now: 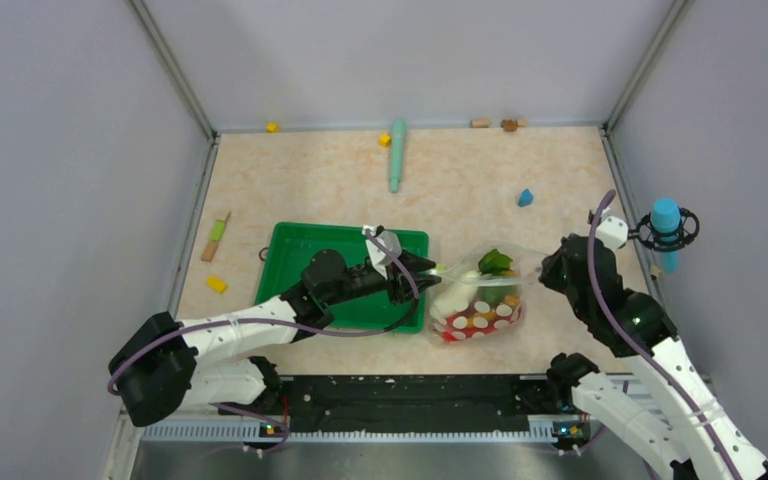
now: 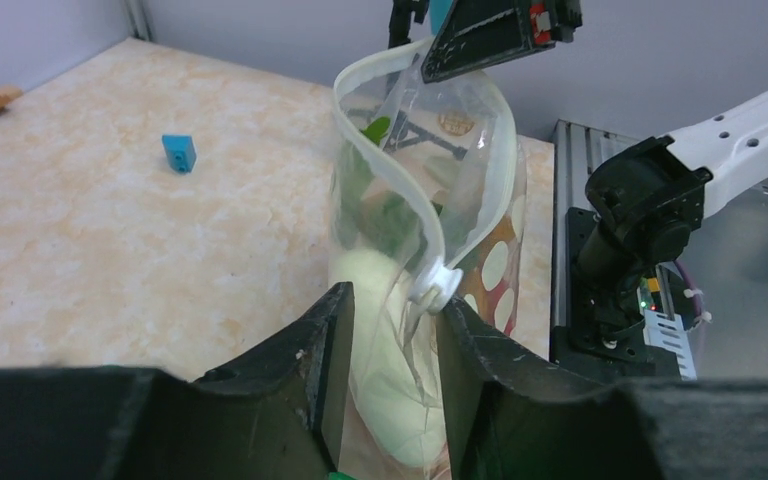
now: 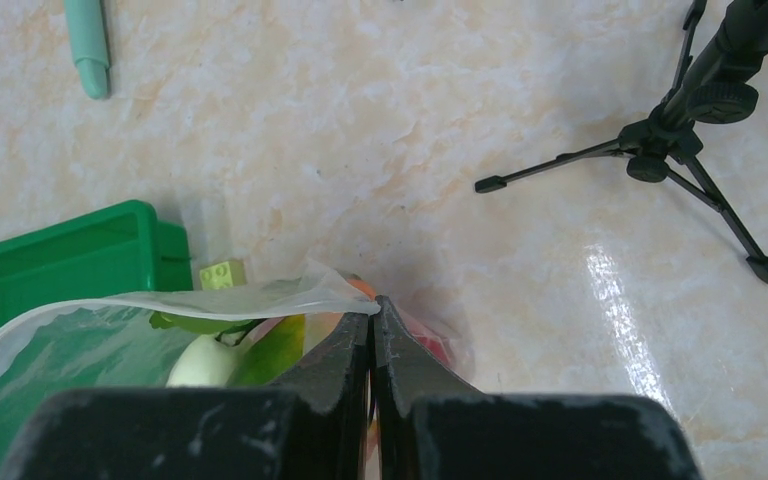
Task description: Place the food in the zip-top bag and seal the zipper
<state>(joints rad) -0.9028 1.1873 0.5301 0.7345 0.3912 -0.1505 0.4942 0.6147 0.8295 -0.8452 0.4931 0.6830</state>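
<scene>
My right gripper (image 3: 372, 322) is closed tight on one corner of the zip-top bag (image 3: 80, 335), and it pinches the thin, clear film there. Its camera shows the smooth white radish (image 3: 203, 362) inside the bag, to the left of my fingers. The glossy green tray (image 3: 80, 245) lies beyond the bag.

My left gripper (image 2: 390, 345) stands about a third open, with one black finger on each side of the bag's other end. I cannot tell if they press it. This view shows the zipper (image 2: 410, 205) most clearly. It is a milky strip that curves open between my two grippers, and a small white slider (image 2: 438, 285) sits just above one fingertip.

The top view shows the round white dots (image 1: 480, 322) low on the bag and the green leaf (image 1: 495, 262) on top of the food.
</scene>
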